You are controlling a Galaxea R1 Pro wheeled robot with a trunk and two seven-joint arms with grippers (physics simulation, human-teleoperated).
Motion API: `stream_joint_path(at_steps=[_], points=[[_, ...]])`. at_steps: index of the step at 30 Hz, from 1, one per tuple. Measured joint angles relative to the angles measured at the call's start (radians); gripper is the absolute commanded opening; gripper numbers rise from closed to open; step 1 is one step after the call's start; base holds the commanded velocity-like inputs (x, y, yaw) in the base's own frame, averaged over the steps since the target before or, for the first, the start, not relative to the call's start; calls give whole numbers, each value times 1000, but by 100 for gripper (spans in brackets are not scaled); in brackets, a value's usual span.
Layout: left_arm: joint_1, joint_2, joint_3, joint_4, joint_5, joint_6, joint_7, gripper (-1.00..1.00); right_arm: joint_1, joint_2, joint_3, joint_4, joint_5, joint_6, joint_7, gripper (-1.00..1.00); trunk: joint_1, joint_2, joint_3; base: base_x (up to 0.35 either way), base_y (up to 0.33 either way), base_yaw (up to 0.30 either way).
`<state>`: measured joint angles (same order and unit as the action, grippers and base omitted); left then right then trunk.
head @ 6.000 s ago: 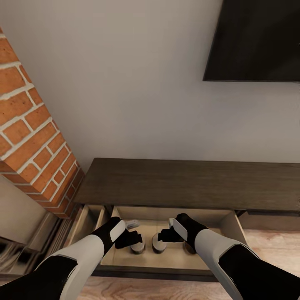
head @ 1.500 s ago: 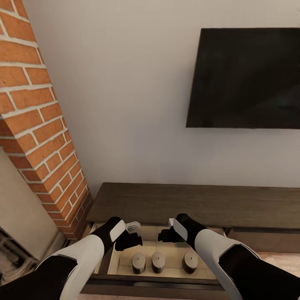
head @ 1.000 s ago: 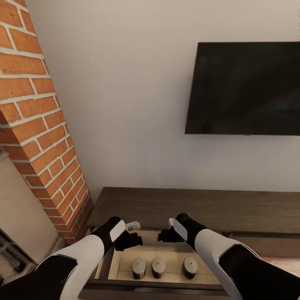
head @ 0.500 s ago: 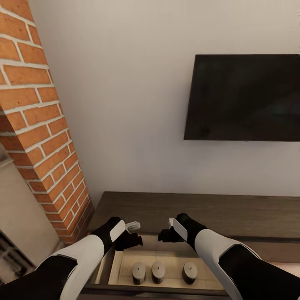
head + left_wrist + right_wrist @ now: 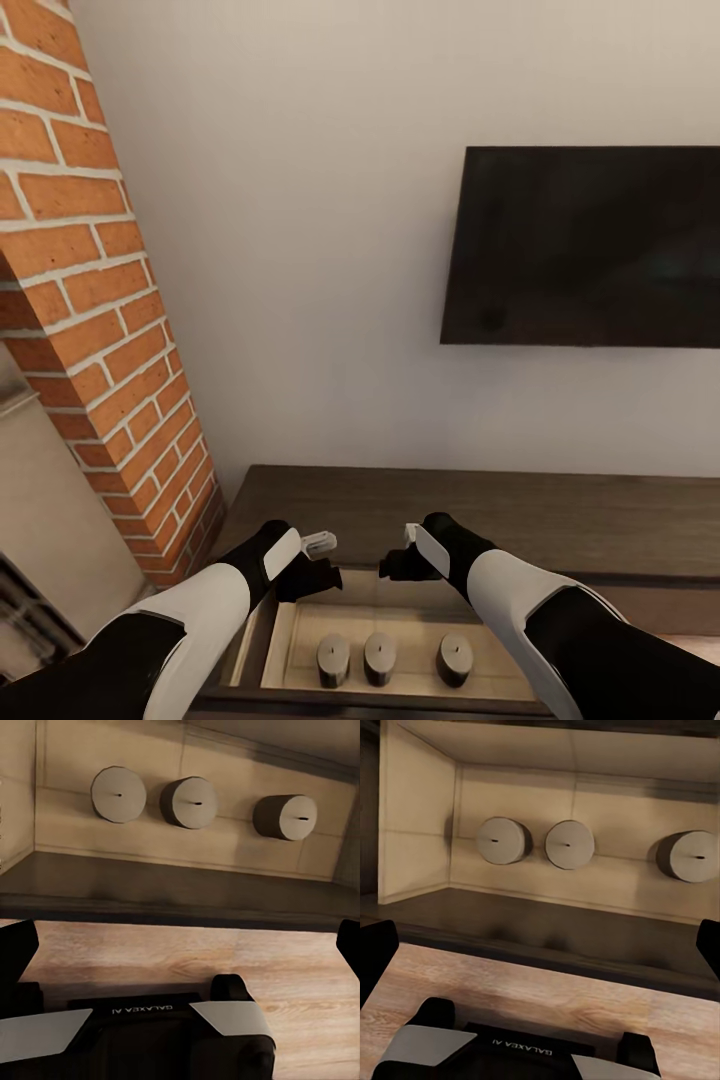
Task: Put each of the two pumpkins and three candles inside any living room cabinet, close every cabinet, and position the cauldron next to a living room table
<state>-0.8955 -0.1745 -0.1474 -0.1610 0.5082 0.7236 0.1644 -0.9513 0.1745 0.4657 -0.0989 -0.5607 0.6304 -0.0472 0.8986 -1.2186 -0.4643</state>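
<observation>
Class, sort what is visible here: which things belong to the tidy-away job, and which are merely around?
Job things: three candles; the cabinet, its drawer open.
Merely around: television; brick chimney; wall.

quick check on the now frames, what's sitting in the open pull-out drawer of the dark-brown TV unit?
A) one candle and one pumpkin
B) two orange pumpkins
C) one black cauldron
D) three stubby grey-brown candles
D: three short grey-brown cylindrical candles stand in a row on the pale wood floor of the open drawer of the long dark-brown wooden TV unit, and both wrist views show the same three.
</observation>
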Motion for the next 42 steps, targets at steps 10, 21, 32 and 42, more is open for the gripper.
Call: stream_joint_path(at_steps=[10, 21, 32, 42], points=[[0, 0, 0, 0, 0, 0, 0, 100, 1, 0, 1, 0, 0, -2, 0, 100, -38, 70, 31, 0, 0, 0], [0, 0, 0, 0, 0, 0, 0, 100, 1, 0, 1, 0, 0, -1, 0, 100, -81, 147, 76, 0, 0, 0], [0, 0, 0, -1, 0, -1, -1, 100, 1, 0, 2, 0, 0, -2, 0, 100, -96, 175, 106, 0, 0, 0], [1, 0, 0, 8, 0, -4, -1, 100, 1, 0, 2, 0, 0, -2, 0, 100, -96, 175, 122, 0, 0, 0]])
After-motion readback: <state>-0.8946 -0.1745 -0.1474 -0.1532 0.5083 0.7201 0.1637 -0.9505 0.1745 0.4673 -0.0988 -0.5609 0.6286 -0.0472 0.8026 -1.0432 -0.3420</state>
